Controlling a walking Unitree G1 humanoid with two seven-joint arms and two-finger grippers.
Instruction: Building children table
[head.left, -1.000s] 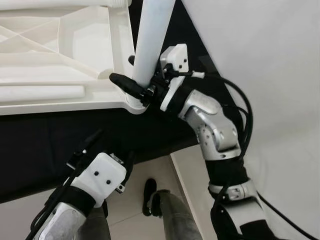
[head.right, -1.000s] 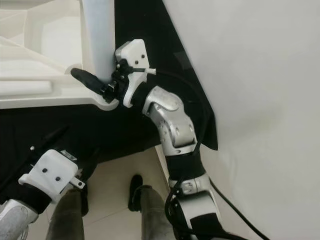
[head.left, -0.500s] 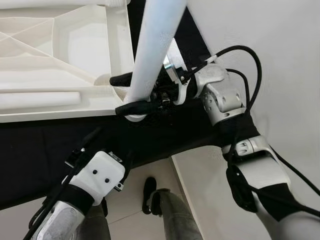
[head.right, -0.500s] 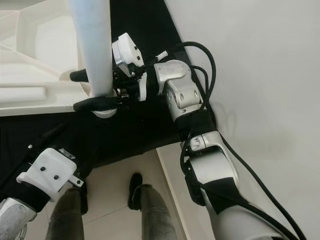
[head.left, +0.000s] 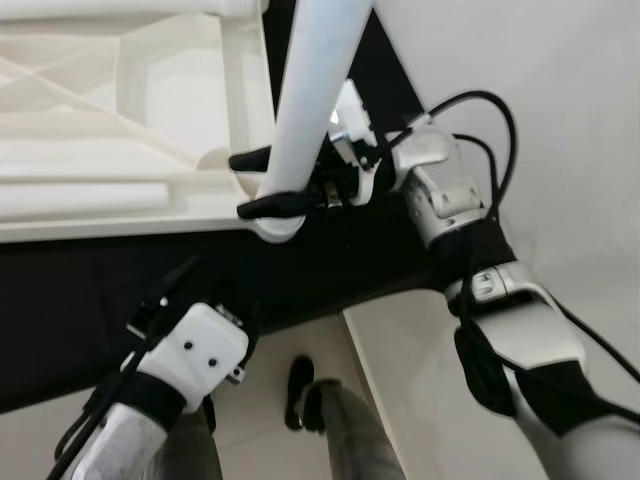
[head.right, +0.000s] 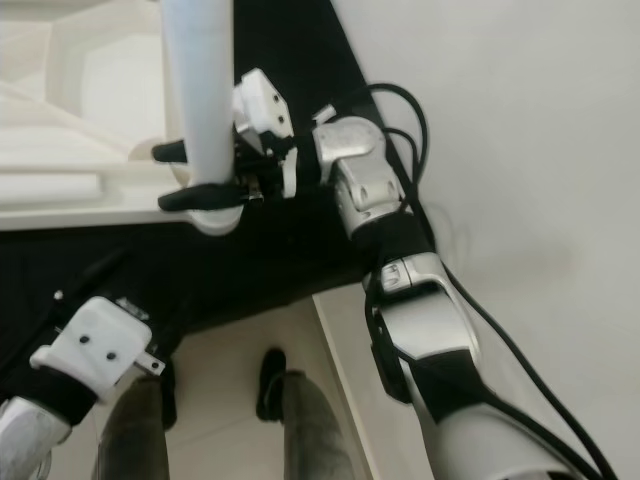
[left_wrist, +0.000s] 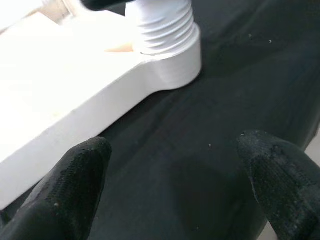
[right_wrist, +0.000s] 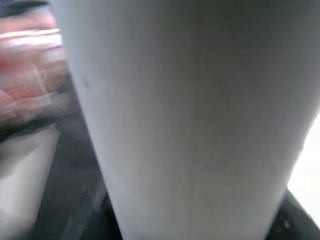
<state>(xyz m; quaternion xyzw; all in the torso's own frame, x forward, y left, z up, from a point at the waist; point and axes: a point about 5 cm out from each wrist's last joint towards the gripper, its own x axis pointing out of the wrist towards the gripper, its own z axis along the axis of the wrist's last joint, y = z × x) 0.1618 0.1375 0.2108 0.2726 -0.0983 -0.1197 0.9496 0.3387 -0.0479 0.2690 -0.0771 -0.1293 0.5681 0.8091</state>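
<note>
Our right gripper (head.left: 268, 183) is clamped around the white table leg (head.left: 312, 95), one black finger on each side of the tube, just above its lower end. The leg stands nearly upright, leaning a little toward one o'clock as it rises out of the head view, and its foot sits in the round corner socket (head.left: 277, 225) of the upturned white tabletop (head.left: 120, 120). In the left wrist view we see ridged threads (left_wrist: 164, 25) where the leg meets that socket. The right wrist view shows the pale tube up close, blurred.

The tabletop lies underside up, ribs showing, on a black cloth (head.left: 90, 290), with the socket corner at its four o'clock end.

Our left gripper (left_wrist: 175, 190) hangs low at seven o'clock from the socket, fingers spread wide with nothing between them, hovering over the cloth well apart from the tabletop.

Below, pale floor (head.left: 270, 365) and our own legs (head.left: 335, 430) show; a white wall (head.left: 540, 110) fills the three o'clock side.
</note>
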